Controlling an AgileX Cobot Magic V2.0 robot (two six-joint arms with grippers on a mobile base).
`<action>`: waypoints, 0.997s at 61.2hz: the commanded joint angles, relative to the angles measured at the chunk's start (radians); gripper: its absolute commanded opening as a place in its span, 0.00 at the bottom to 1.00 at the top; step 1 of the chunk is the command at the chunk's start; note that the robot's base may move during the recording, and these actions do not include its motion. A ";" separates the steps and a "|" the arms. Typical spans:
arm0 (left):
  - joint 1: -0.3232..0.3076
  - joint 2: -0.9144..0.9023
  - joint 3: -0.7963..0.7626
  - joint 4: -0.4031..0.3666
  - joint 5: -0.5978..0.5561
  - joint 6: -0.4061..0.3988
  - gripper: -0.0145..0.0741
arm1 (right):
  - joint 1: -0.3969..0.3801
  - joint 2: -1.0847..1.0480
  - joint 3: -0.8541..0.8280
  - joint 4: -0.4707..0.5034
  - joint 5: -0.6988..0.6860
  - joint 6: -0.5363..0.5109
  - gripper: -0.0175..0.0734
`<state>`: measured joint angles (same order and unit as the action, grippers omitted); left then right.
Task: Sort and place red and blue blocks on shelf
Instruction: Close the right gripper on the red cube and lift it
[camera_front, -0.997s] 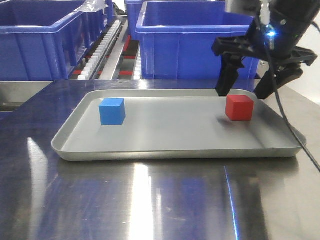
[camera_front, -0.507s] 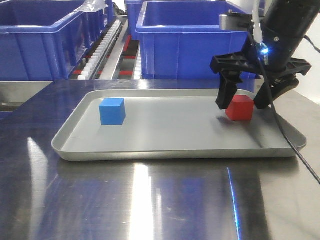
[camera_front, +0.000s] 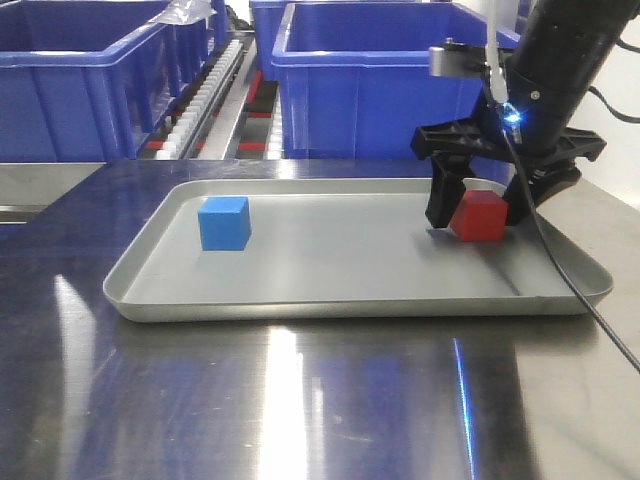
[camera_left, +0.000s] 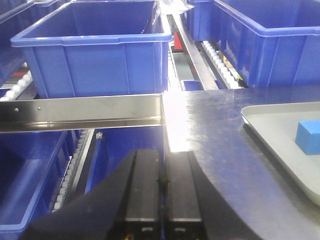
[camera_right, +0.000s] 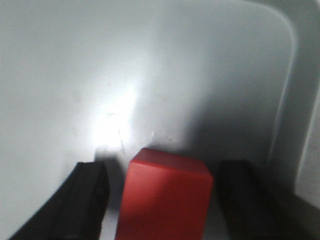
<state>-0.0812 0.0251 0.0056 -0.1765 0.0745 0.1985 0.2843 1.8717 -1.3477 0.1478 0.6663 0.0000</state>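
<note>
The red block (camera_front: 478, 215) rests at the far right of the grey tray (camera_front: 350, 305), and the blue block (camera_front: 224, 222) sits at its left. My right gripper (camera_front: 477, 213) is open and lowered around the red block, one finger on each side. The right wrist view shows the red block (camera_right: 165, 195) between the fingers (camera_right: 85, 200) with a gap on either side. My left gripper (camera_left: 164, 156) is shut and holds nothing; it is held level above the table, pointing toward the shelf rack (camera_left: 82, 111). The blue block (camera_left: 307, 137) shows at that view's right edge.
Big blue bins (camera_front: 380, 90) stand on the rack behind the tray, with white roller tracks (camera_front: 205, 100) between them. More bins (camera_left: 100, 45) sit behind and below the rail. The tray lies on a shiny steel tabletop (camera_front: 300, 400).
My right gripper has come down and slightly left from above the tray's far right corner, so its fingers now stand on both sides of the red block. Neither block has moved.
</note>
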 joint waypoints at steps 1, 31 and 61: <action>-0.001 0.008 0.036 -0.010 -0.088 -0.007 0.33 | -0.001 -0.053 -0.039 -0.002 -0.024 -0.008 0.64; -0.001 0.008 0.036 -0.010 -0.088 -0.007 0.33 | -0.001 -0.165 -0.039 -0.002 -0.033 -0.008 0.26; -0.001 0.008 0.036 -0.010 -0.088 -0.007 0.33 | -0.057 -0.736 0.330 0.000 -0.372 -0.008 0.26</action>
<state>-0.0812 0.0251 0.0056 -0.1765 0.0745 0.1985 0.2529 1.2568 -1.0714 0.1463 0.4372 0.0000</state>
